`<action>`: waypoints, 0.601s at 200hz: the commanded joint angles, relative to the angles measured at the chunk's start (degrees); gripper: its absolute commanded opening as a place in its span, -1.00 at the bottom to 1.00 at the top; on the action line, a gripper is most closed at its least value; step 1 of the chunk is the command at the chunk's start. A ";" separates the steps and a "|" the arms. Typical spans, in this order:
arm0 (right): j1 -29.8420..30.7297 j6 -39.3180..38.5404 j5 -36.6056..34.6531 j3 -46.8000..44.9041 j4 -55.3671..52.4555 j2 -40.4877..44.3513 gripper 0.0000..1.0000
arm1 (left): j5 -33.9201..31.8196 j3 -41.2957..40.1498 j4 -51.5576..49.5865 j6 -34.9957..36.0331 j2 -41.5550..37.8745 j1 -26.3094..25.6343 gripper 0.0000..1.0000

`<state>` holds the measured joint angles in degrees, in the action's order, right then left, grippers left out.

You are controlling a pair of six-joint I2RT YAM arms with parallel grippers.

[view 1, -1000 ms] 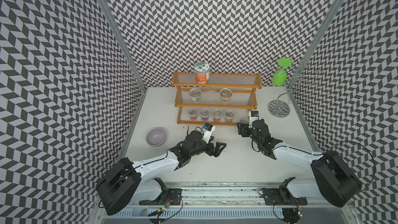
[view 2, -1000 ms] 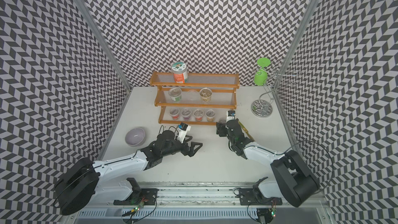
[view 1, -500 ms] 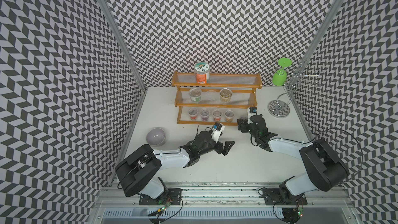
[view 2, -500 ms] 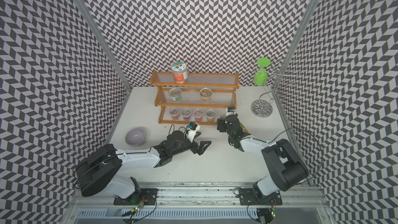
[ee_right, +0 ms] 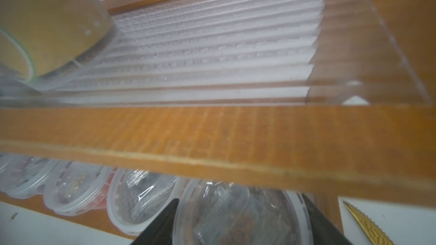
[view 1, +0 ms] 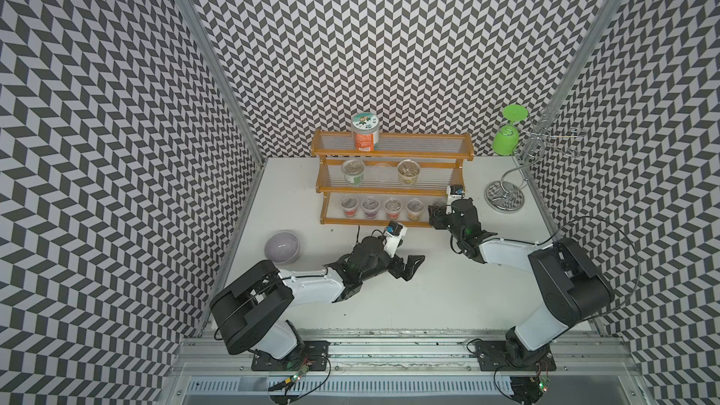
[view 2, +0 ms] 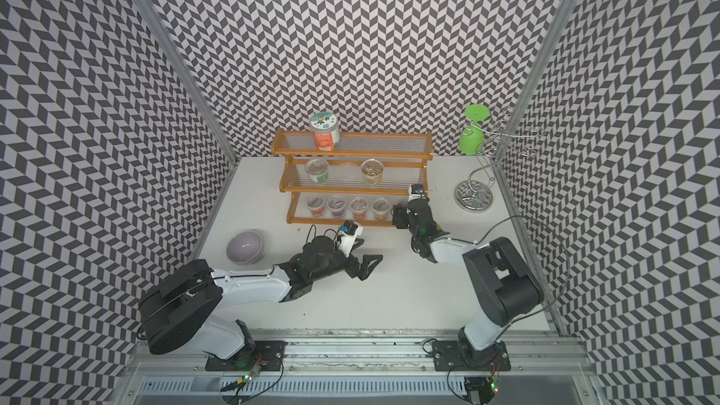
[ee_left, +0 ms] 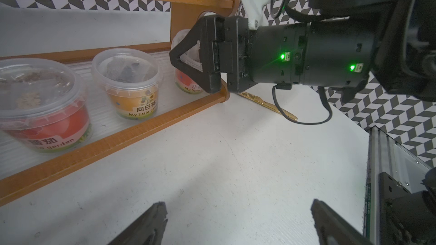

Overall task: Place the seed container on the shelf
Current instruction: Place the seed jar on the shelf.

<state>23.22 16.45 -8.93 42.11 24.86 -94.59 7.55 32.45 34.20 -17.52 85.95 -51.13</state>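
The three-tier orange-brown wooden shelf carries one tall orange-labelled jar, two middle-tier tubs and four bottom-tier tubs. A fifth tub, the clear-lidded red-labelled seed container, is at the bottom tier's right end, clamped in the right gripper's jaws. The left gripper's jaws gape empty over the white desk, between chevron-patterned walls.

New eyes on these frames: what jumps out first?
The black-and-white zigzag walls dominate, and against the back one stands the orange-brown shelf, its lower tiers lined with small pots. At the right end of its bottom tier the right claw is clamped on a seed container, while the left claw hangs open over the white table.
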 commanded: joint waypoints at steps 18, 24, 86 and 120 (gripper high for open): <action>-0.55 -0.97 -0.10 2.13 4.22 -2.55 0.47 | 0.14 1.90 -0.57 -0.19 1.11 -0.37 0.99; -0.68 -0.83 -0.12 2.12 4.47 -2.85 0.47 | 0.30 1.97 -0.58 -0.15 1.09 -0.37 0.99; -0.99 -0.76 1.03 2.97 3.59 -5.25 0.47 | 0.00 2.31 -2.21 0.18 0.45 -0.39 0.99; -1.03 -0.68 1.55 3.24 3.28 -5.63 0.47 | -0.41 2.41 -2.89 0.21 0.26 -0.37 0.99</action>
<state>22.57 15.86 -8.10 44.23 26.24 -99.26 7.55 33.06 32.21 -17.63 86.37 -51.13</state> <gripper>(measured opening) 0.737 0.992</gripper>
